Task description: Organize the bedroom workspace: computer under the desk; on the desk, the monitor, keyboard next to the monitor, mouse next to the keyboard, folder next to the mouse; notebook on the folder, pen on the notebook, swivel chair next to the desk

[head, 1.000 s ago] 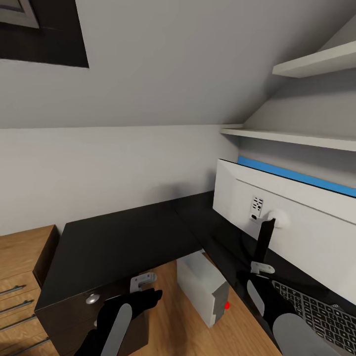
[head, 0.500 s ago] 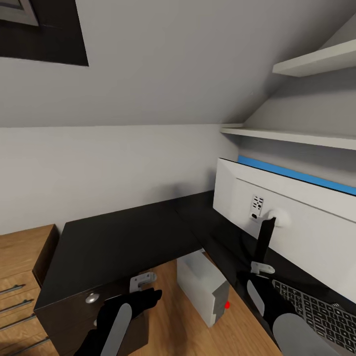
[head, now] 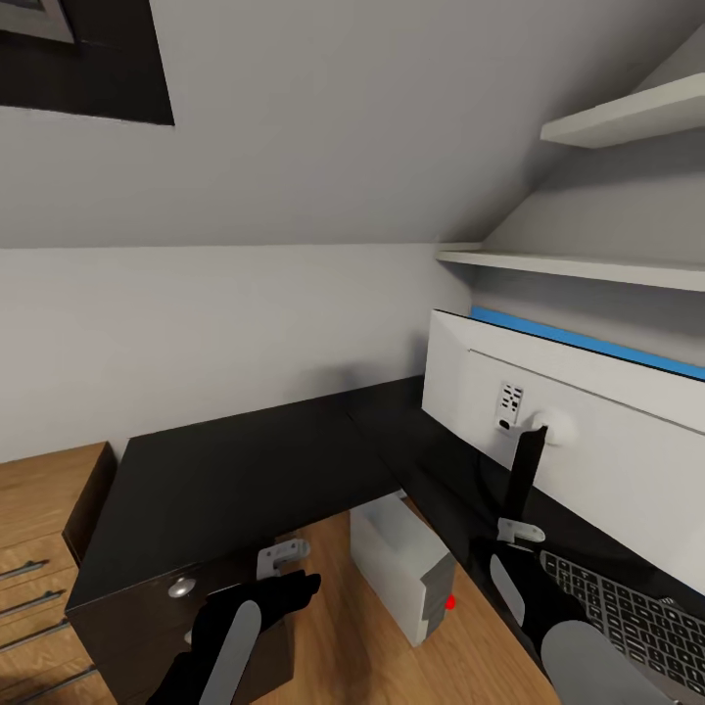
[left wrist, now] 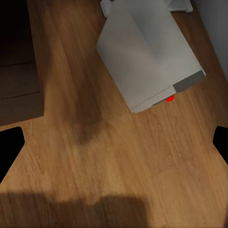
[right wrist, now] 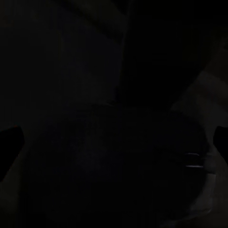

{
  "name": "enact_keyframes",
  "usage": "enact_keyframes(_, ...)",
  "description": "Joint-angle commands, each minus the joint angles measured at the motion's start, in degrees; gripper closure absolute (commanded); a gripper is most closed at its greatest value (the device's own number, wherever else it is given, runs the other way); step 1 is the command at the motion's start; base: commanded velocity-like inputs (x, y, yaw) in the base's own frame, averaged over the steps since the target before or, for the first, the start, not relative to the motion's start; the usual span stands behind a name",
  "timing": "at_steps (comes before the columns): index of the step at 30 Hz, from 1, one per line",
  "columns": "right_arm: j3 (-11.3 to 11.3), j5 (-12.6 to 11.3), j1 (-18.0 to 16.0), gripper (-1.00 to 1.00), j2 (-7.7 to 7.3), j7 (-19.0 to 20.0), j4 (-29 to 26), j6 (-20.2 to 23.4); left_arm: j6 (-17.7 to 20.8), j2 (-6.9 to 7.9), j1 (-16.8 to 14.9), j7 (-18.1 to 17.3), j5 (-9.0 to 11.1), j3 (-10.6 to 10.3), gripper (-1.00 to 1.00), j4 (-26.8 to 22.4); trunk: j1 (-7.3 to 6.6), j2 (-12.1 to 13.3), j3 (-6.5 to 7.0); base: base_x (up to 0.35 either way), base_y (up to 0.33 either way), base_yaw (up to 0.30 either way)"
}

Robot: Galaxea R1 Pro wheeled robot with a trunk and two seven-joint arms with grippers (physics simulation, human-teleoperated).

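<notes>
Head view: left arm (head: 230, 636) low at the picture's bottom, black sleeve with a grey stripe, wrist bent forward over the front corner of the desk (head: 245, 480). Left gripper (left wrist: 114, 142) points down at the floor; its black fingertips (left wrist: 10, 142) sit at opposite edges of the wrist picture, wide apart, nothing between them. Right arm (head: 548, 627) reaches forward low beside the monitor stand (head: 524, 480), same black and grey shell. Right wrist view almost all dark; dark finger shapes at the two sides, can't tell if the right claw is apart or together.

Desk: L-shaped, flat glossy black top, black drawer unit (head: 176, 607) with a round silver knob at the near corner. Computer (head: 401, 568), plain light-grey box with a small red light, stands on the light wood plank floor (left wrist: 118, 156) under the desk's inner corner. Monitor (head: 578, 441) stands on the desk, smooth white back facing the camera, black stand arm. Keyboard (head: 636, 617), slim, dark keys, lies flat on the desk just beside the monitor stand. Blue panel (head: 587, 343) strip behind the monitor. White wall shelves (head: 578, 269) above. Wooden drawers (head: 39, 548) at far left.
</notes>
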Motion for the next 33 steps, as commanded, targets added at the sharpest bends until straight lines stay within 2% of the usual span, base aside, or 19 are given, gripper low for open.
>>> enact_keyframes(1, 0.08, -0.54, -0.02, -1.00, -0.03, -0.29, -0.12, 0.23, 0.13, 0.00, -0.04, 0.60, 0.62, -0.04, -1.00, -0.06, 0.01, -0.06, -0.07, 0.000, 0.000, 0.000)
enact_keyframes(16, 0.08, -0.54, -0.02, -1.00, -0.01, -0.32, 0.06, 0.24, 0.13, 0.00, -0.04, 0.47, 0.66, 0.00, -1.00, -0.21, 0.01, -0.06, -0.07, 0.000, 0.000, 0.000)
enact_keyframes(17, 0.08, -0.51, -0.02, 1.00, 0.01, -0.34, 0.08, 0.24, 0.13, 0.00, -0.04, 0.47, 0.66, -0.01, -1.00, -0.22, 0.01, -0.06, -0.07, 0.000, 0.000, 0.000)
enact_keyframes(33, 0.26, -0.54, -0.02, 1.00, 0.05, -0.28, 0.01, 0.33, 0.13, 0.00, -0.04, 0.38, 0.66, 0.05, -1.00, -0.24, 0.01, -0.06, -0.07, 0.000, 0.000, 0.000)
